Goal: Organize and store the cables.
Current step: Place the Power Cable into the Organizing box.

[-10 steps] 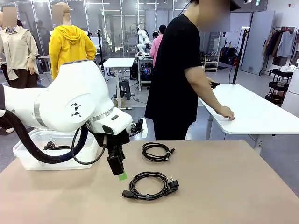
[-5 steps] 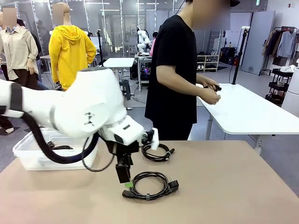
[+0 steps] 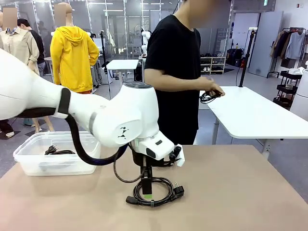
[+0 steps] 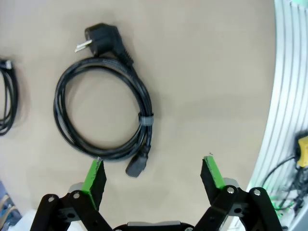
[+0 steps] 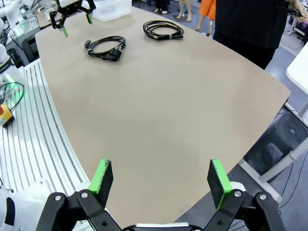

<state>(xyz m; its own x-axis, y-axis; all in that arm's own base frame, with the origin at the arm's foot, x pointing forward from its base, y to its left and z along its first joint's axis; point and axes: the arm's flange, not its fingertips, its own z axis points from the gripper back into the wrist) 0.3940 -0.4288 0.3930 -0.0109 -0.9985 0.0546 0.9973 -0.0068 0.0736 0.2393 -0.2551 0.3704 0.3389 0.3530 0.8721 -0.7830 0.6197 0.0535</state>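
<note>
Two coiled cables lie on the worktop (image 3: 231, 192). The nearer one is a black power cord (image 4: 142, 119) in a round coil, bound by a pale tie at 4 o'clock of the ring in the left wrist view. Its angled wall plug (image 4: 102, 38) is at 11 o'clock and its appliance connector (image 4: 136, 166) at 6 o'clock. Second coil (image 5: 169, 33) lies apart from it, toward the person. Clear plastic tub (image 3: 29, 147) at 9 o'clock of the power cord in the front view, one cable (image 3: 58, 152) inside. Person's hand (image 3: 211, 91) holds another cord over the white table (image 3: 260, 115). Left claw (image 4: 153, 162) hangs low over the power cord, jaws wide apart, nothing between them. Right claw (image 5: 160, 168) likewise apart and empty, well away from both coils. Judgement: the cord is light, limp, rubbery and not fragile, and the tie should keep the loops together. Best hold looks to be across the bundled strands at the tie. Gripping a plug alone would likely leave the coil dangling.
</note>
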